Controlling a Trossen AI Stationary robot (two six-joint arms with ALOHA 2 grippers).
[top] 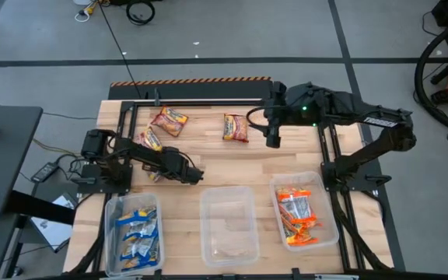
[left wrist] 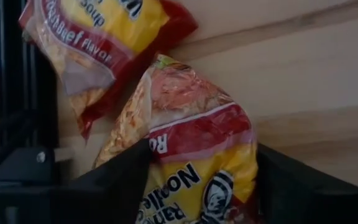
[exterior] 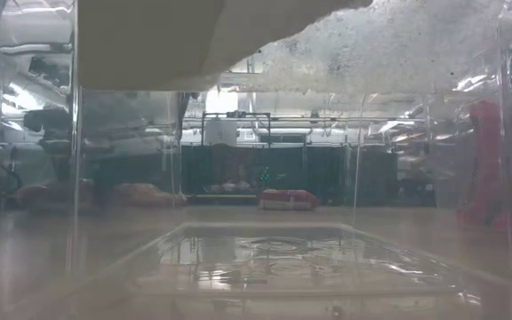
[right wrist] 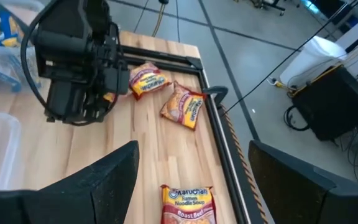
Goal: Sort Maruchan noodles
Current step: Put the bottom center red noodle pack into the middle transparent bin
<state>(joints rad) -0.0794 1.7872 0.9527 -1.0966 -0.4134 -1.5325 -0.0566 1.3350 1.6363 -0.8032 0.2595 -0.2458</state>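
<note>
Straddling a crinkly red-and-yellow plastic ramen packet [left wrist: 191, 162], the left gripper [left wrist: 194, 186] has its two dark fingers standing apart on either side of the wrapper, one finger [left wrist: 114, 183] against the near edge and the other finger [left wrist: 291, 186] just beside the far edge; no squeeze shows on the wrapper, so I judge the grasp is only being set up. To do this pick well, the jaws should close across the packet's narrow width, low enough to catch the noodle block rather than only loose film, and the lift should be straight up so the neighbouring red-and-yellow packet [left wrist: 98, 50], lying just beside it near the black frame rail [left wrist: 17, 81], is not dragged along. From above, both packets lie at the table's far left, and a third dark-red packet [top: 236, 127] lies near the middle of the light wooden table [top: 232, 167]. The right gripper [right wrist: 191, 186] is moving with jaws wide apart, high up and just to the right of that third packet. Nearer the front edge sit three clear plastic bins: the left bin [top: 112, 233] with blue-and-white packets, the middle bin [top: 228, 225] looking unfilled and probably the destination, the right bin [top: 327, 225] with orange ones.
</note>
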